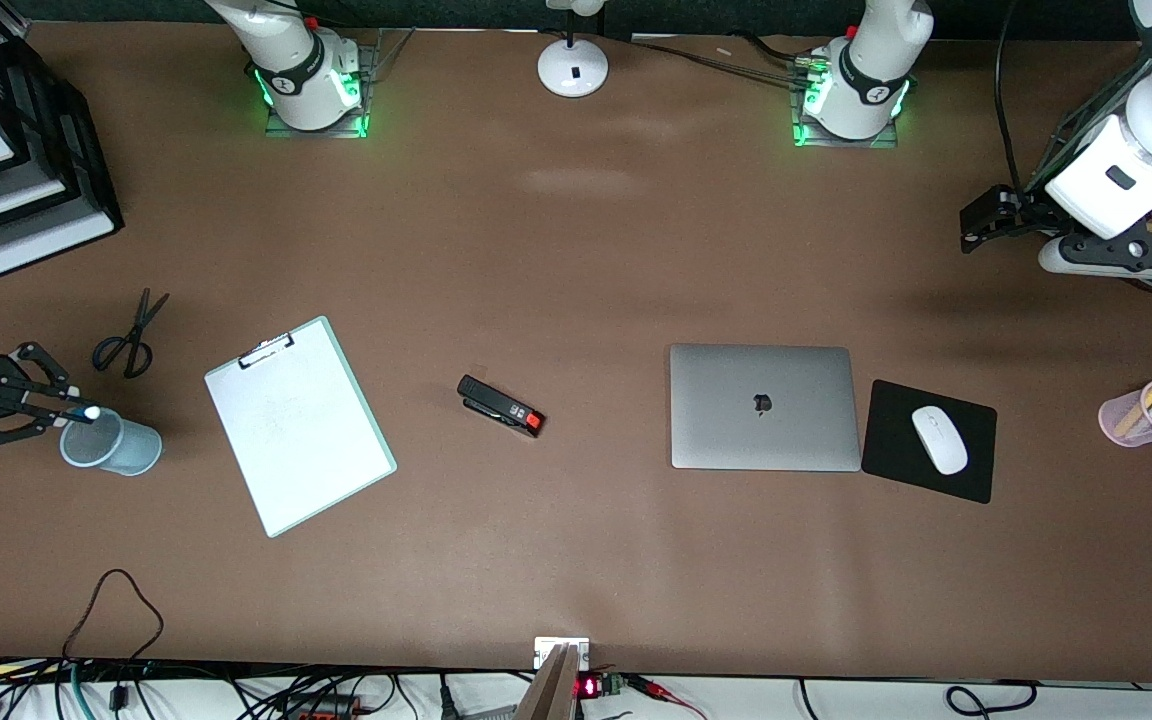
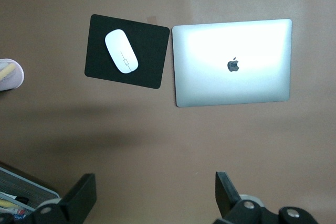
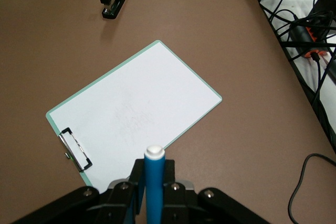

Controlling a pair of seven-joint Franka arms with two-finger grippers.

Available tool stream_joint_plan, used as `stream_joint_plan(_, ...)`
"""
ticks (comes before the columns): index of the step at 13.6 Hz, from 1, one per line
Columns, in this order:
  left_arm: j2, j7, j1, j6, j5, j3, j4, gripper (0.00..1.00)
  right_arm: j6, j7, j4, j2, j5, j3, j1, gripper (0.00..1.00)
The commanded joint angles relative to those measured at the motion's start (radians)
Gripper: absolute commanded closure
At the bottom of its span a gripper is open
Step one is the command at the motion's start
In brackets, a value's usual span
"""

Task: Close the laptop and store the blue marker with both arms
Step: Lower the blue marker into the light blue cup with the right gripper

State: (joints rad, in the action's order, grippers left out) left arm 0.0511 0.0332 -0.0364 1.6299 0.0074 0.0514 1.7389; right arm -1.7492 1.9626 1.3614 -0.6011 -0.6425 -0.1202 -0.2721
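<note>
Front view, laptop [image 1: 763, 407]: lid down, flat on the worktop [image 1: 576, 250] right of frame centre; that part looks done.
Front view, right pincer [image 1: 21, 400]: at the left edge, clenched on the blue marker [image 1: 76, 411], whose white tip sits at the rim of the pale blue cup [image 1: 114, 441].
Front view, risk: whether the tip is inside the rim is hard to tell; let go off-centre, the marker could strike the rim, tip the light cup or roll off.
Left wrist view, left pincer [image 2: 155, 198]: released, empty, waiting at the frame bottom above bare worktop.
Right wrist view, marker: gripped between the fingers [image 3: 169, 179], near the bottom; the cup is hidden, so alignment cannot be checked here.
</note>
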Motion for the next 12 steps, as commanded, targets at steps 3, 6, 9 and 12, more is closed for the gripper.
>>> stream_joint_plan(3,-0.011,0.008,-0.017,0.005,-0.007,-0.011,-0.021,0.0,0.066,0.05,-0.119,-0.097,-0.077,0.017,-0.051,0.98)
stream_joint_plan(6,-0.011,0.008,-0.017,-0.004,-0.007,-0.011,-0.021,0.0,0.069,0.051,-0.136,-0.118,-0.114,0.019,-0.07,0.98)
stream_joint_plan(9,-0.011,0.007,-0.017,-0.009,-0.007,-0.011,-0.021,0.0,0.069,0.068,-0.137,-0.146,-0.15,0.02,-0.085,0.98)
stream_joint_plan(12,-0.011,0.007,-0.017,-0.01,-0.006,-0.011,-0.021,0.0,0.069,0.071,-0.137,-0.157,-0.187,0.019,-0.102,0.98)
